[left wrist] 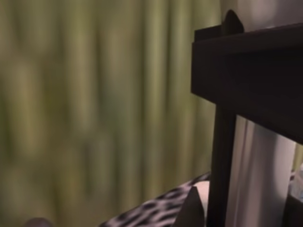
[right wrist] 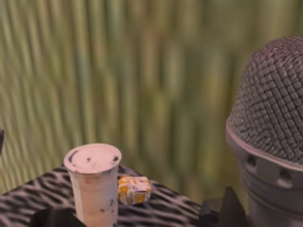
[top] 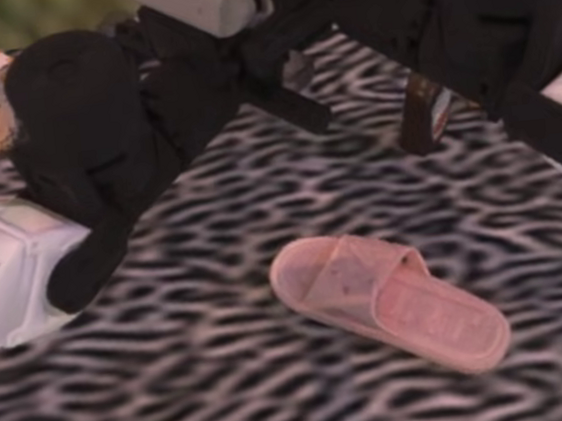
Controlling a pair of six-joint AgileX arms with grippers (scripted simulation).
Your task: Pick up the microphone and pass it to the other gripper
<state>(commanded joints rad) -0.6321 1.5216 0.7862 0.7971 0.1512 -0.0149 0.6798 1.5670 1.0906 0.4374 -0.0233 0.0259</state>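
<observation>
Microphone [right wrist: 270, 123] was off the desk [top: 281, 401], its mesh head close in the right wrist view. Right gripper [right wrist: 232, 210] was up at the far middle of the desk; its jaws stood open and empty, the microphone outside them, with one dark tip beside it. Left gripper [top: 284, 99] was just beside it; I cannot tell how its jaws stood.

Judgement: light, rigid, with a smooth handle likely to slip. The mesh could dent, so the receiving hold belongs on the bare handle, clear of the head.

Cup [right wrist: 94, 184] and pink slipper [top: 391, 299] lay apart from it.
</observation>
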